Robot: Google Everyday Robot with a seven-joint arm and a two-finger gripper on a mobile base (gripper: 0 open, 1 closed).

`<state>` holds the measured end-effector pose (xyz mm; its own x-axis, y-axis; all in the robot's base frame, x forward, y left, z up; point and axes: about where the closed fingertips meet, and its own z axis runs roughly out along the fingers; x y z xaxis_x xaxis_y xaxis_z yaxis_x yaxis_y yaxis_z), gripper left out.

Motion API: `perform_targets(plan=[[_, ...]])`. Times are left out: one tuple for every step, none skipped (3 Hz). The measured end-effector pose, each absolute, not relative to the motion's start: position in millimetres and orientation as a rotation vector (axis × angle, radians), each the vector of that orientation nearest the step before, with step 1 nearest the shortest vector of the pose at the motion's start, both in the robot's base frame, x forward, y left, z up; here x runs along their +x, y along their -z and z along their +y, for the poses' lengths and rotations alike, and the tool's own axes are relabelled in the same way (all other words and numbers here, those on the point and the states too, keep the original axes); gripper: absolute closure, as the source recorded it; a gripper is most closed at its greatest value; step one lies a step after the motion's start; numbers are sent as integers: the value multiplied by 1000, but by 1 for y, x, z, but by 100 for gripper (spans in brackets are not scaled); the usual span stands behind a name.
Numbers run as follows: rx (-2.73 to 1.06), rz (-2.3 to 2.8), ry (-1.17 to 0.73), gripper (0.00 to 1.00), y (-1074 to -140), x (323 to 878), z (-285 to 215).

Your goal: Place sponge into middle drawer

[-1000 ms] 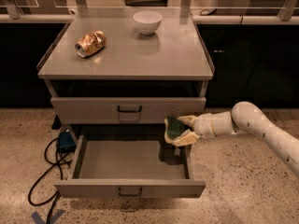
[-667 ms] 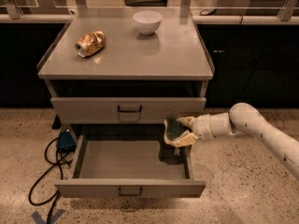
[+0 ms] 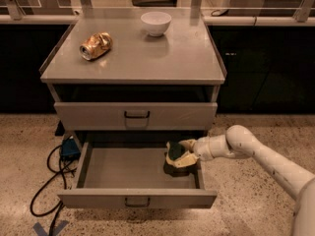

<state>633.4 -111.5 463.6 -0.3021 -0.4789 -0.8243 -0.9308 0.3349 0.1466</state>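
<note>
**Item: sponge** (image 3: 173, 153). Dark green. It is clamped in the end effector (image 3: 180, 155), and is inside the outline of the middle drawer, at its right rear corner. A dark shadow lies directly beneath it. Whether it touches the drawer floor cannot be told.

**Item: end effector.** It closes on the sponge, with one pale finger (image 3: 187, 144) above and one below. It reaches in from the right on a white arm (image 3: 256, 154), low over the drawer's right wall. Judged purpose: to get the sponge below the rim before letting go, so that it lands inside and does not bounce out.

**Item: middle drawer** (image 3: 98, 198). Grey metal, pulled fully out so that its floor is open to the arm. Nothing else shows in it.

**Item: upper drawer** (image 3: 167, 116). Matching grey, pushed shut. It does not take part.

**Item: table** (image 3: 197, 63). It carries a crushed gold can (image 3: 96, 45) at the left and a white bowl (image 3: 156, 22) at the rear. Both are well apart from the work.

**Item: black cable** (image 3: 45, 180). It lies on the floor left of the drawer.

**Status (judged):** the sponge is placed but not yet released.
</note>
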Motion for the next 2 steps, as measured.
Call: perform_targets(plan=[[-1230,1923,-862,100,-450,631,-107],[-1232,1951,-834,100,-446,632,-104]])
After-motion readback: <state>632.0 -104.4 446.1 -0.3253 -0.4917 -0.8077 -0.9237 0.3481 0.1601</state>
